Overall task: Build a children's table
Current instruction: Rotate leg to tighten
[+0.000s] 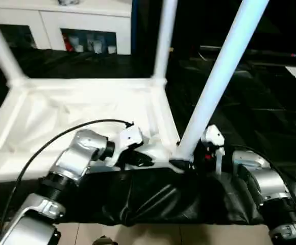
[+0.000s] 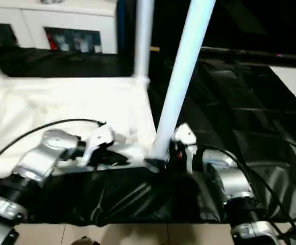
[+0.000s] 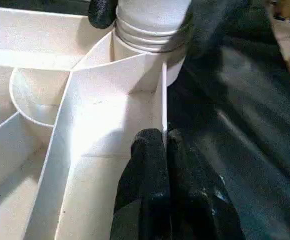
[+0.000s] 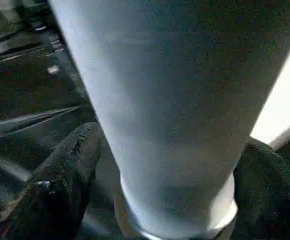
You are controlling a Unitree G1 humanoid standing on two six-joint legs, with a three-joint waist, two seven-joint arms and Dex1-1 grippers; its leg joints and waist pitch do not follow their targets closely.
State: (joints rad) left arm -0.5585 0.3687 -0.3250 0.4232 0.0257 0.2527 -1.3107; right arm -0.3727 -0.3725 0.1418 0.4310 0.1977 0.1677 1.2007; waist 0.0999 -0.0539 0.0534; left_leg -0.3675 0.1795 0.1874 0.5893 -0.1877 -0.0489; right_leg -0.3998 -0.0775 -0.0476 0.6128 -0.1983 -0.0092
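Big white plastic rectangular table top (image 1: 30, 122) lies ribbed side up on the black sheet (image 1: 250, 102), taking up the 9-to-12 half of my head view. Two round white tube legs stand in its far corners, at 10 (image 1: 0, 51) and 12 (image 1: 163, 46). A third long white tube leg (image 1: 224, 71) sits in the near-right round corner socket (image 3: 140, 55), about 5 o'clock on the top, and leans off toward 1. My left fingers (image 3: 152, 150) are clenched on the thin upright rim wall just beside that socket, pinning the top. My right fingers (image 1: 181, 163) are spread either side of the leg's base; the right wrist view shows a gap on one side, so released, not gripping. Ridged rings show on the leg end above the socket mouth, so I'd judge it not fully seated. Handling guess: hollow plastic, light and stiff, smooth enough to slip in rubber pads. The long leg is a lever, so a hold high up would rack the socket; take it low, right above the socket. The rim wall is thin and will likely flex, so pinch close to the corner where the ribs stiffen it. White glass-door cabinet (image 1: 87, 30) at 12, well apart.
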